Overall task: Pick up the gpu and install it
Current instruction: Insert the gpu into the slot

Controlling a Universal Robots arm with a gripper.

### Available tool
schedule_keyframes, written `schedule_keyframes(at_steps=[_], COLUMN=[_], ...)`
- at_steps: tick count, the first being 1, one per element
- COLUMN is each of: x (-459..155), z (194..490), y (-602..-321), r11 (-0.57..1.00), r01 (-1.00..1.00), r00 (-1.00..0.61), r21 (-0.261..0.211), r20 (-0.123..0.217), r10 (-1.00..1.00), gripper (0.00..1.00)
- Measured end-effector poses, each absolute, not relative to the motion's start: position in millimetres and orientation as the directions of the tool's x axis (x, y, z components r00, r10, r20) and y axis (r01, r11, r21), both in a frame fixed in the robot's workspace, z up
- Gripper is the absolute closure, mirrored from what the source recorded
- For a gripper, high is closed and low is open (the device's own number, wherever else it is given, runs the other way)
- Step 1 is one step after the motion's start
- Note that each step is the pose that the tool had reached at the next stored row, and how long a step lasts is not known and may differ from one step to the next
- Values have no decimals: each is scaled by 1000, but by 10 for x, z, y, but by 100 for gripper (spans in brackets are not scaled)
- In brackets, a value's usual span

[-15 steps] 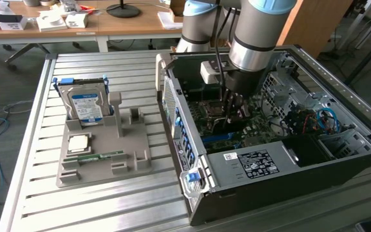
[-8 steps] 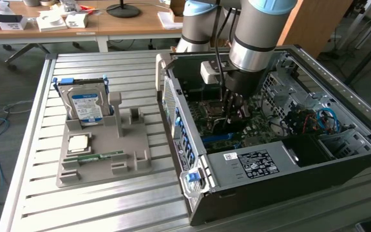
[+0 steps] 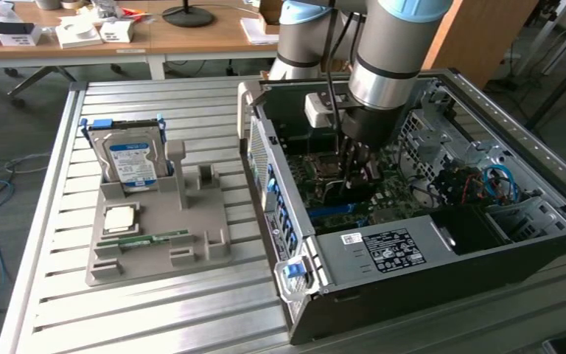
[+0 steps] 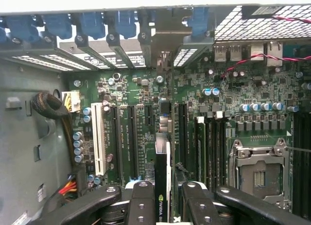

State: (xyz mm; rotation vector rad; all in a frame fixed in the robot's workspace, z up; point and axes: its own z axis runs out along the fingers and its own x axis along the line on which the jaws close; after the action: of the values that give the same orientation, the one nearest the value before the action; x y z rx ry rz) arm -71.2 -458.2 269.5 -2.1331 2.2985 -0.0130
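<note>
The gpu [image 4: 162, 186] is a thin dark card seen edge-on, with a green logo on its edge and its silvery bracket [image 4: 163, 45] standing against the case's rear slot openings. My gripper [image 4: 163, 208] is shut on it, one black finger [image 4: 142, 205] on each side. The card stands upright over the motherboard's long black slots [image 4: 131, 137]. In the exterior view the arm reaches down into the open computer case [image 3: 519, 147], and the gripper [image 3: 352, 158] hangs low over the motherboard [image 3: 347, 214].
Left of the case in the exterior view, a grey holder [image 3: 204, 251] carries a silver hard drive [image 3: 130, 162], a chip [image 3: 119, 217] and a green memory stick [image 3: 145, 240]. Inside the case are a processor socket [image 4: 257, 174], a white slot [image 4: 98, 137], and red and blue cables [image 3: 500, 184].
</note>
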Motion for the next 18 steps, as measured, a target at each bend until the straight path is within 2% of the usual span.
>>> schedule_keyframes(at_steps=[18], x=[-712], z=[2659], y=[-4581], r11=[83], r01=[-997], r00=[-83], r21=[-10], r20=[1], r10=[-997], gripper=[74])
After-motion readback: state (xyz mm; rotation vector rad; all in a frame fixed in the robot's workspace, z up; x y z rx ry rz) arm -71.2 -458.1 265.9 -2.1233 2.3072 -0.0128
